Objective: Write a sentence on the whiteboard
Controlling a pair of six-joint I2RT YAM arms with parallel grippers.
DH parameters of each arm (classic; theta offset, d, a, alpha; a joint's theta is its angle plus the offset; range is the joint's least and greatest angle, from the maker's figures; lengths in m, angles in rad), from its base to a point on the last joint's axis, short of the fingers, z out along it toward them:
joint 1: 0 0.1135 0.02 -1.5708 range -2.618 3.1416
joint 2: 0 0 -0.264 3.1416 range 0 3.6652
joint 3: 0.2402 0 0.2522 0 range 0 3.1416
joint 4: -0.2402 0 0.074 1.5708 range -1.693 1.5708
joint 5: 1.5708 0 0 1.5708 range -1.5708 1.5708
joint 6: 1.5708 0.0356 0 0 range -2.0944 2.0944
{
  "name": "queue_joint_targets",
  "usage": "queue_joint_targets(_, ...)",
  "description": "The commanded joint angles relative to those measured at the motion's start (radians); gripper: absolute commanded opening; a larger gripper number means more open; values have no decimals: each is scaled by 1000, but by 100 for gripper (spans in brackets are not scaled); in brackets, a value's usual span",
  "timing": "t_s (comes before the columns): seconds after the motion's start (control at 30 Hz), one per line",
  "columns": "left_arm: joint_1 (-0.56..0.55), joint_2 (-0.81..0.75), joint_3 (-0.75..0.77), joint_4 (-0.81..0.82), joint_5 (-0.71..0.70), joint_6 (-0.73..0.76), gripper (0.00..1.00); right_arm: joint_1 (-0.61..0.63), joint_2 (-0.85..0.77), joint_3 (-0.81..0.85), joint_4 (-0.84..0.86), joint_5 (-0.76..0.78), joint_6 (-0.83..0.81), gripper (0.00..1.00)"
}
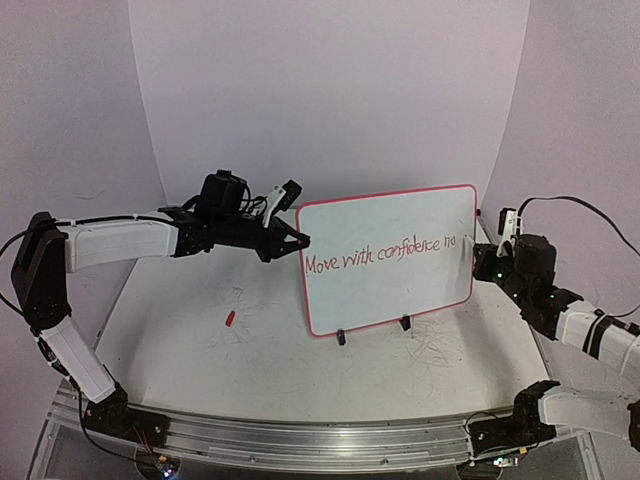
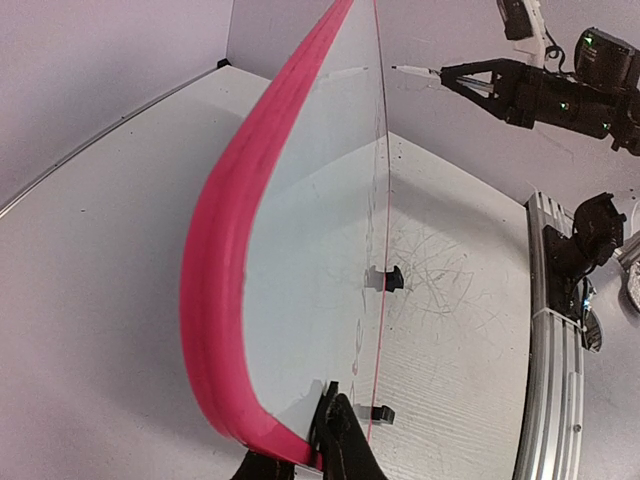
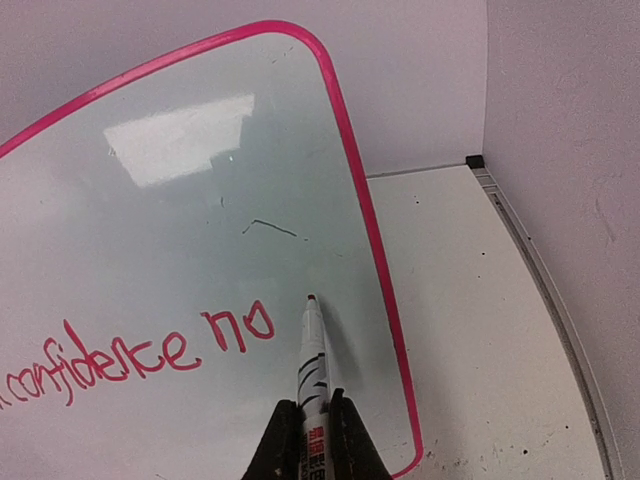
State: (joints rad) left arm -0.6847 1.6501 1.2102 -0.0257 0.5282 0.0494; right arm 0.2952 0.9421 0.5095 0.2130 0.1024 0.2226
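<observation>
The whiteboard [image 1: 400, 215] stands upright on the table, white with a red rim. Red lettering, the sentence [image 1: 380, 256], reads "Move with confidence no" across its middle. My left gripper [image 1: 300, 240] is shut on the board's left edge; in the left wrist view its jaws [image 2: 300, 440] pinch the red rim [image 2: 215, 300]. My right gripper [image 3: 312, 400] is shut on a white marker [image 3: 313, 355]. The marker's red tip sits just right of "no" [image 3: 240, 328], at or very near the surface. The whiteboard [image 3: 180, 230] fills much of that view.
A small red cap [image 1: 229, 319] lies on the table left of the board. Two black clip feet [image 1: 341, 337] [image 1: 405, 323] hold the board's lower edge. Grey scribbles [image 1: 440, 345] mark the table in front. An aluminium rail [image 1: 300, 435] runs along the near edge.
</observation>
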Motion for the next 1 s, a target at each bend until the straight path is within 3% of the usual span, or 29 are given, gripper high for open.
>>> queue_joint_targets(0.0, 5, 19, -10, -114, -181, 144, 0, -24, 19, -10, 57, -91, 2, 0)
queue_joint_targets(0.3, 5, 20, -9, -115, -176, 144, 0, -24, 47, -3, 106, -145, -9, 0)
queue_joint_targets(0.97, 5, 21, -9, -115, -175, 143, 0, -24, 78, 2, 64, -71, 10, 0)
